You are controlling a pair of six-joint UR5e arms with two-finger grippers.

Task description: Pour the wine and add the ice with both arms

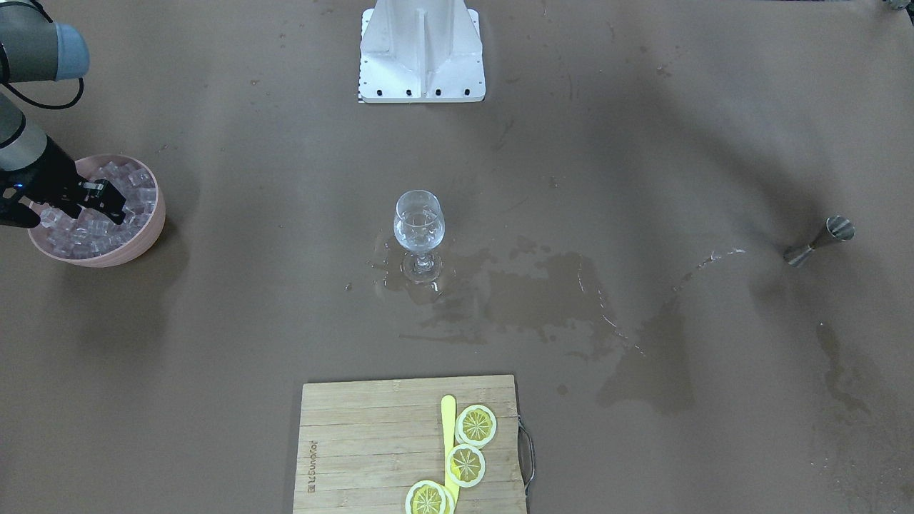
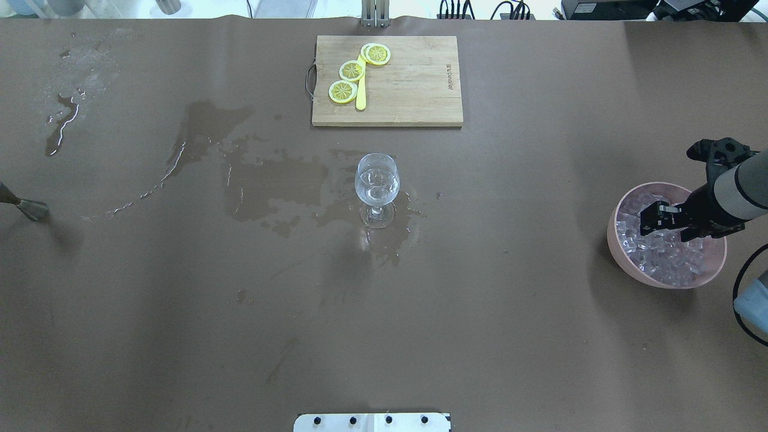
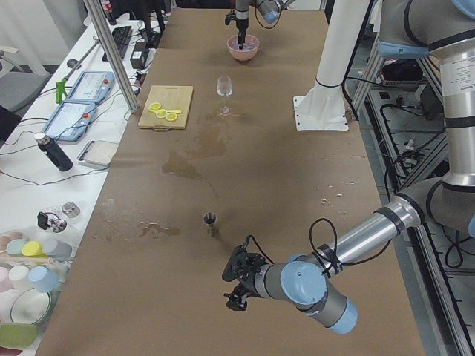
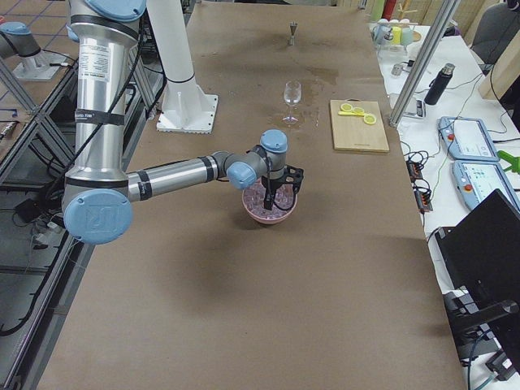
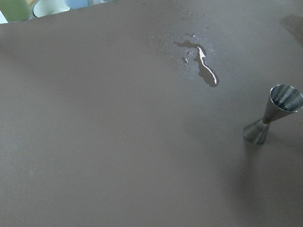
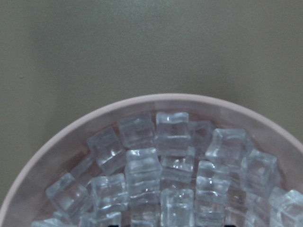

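Overhead view, L to R: a measuring cup (image 2: 27, 208) stands upright at the far left edge of the tabletop (image 2: 180, 336), w/ wet patches (image 2: 270, 186) trailing from it toward ctr. The left claw (image 3: 237, 285) shows only in the side view, low and near that cup, touching nothing; its fingers are apart. Ctr: the wine glass (image 2: 377, 186) stands upright in a puddle, w/ the wine (image 2: 376, 195) a small clear measure inside, so pouring looks done. Beyond it, a cutting board (image 2: 414, 84) w/ lemon slices (image 2: 342, 91). Far R: a pink bowl (image 2: 621, 261) heaped w/ ice (image 2: 666, 264). The right claw (image 2: 647, 220) hangs tips-down just above the heap, fingers apart; can't tell if a cube sits btwn them. Judged step: picking ice. Key relation: the ice is directly under the right claw, while the wine glass is well apart to that claw's left and nearer to the base, long axis vertical, mouth up. So a cube must travel across and come in from above. The right arm is far nearer the ice; the left arm is at the opposite end.
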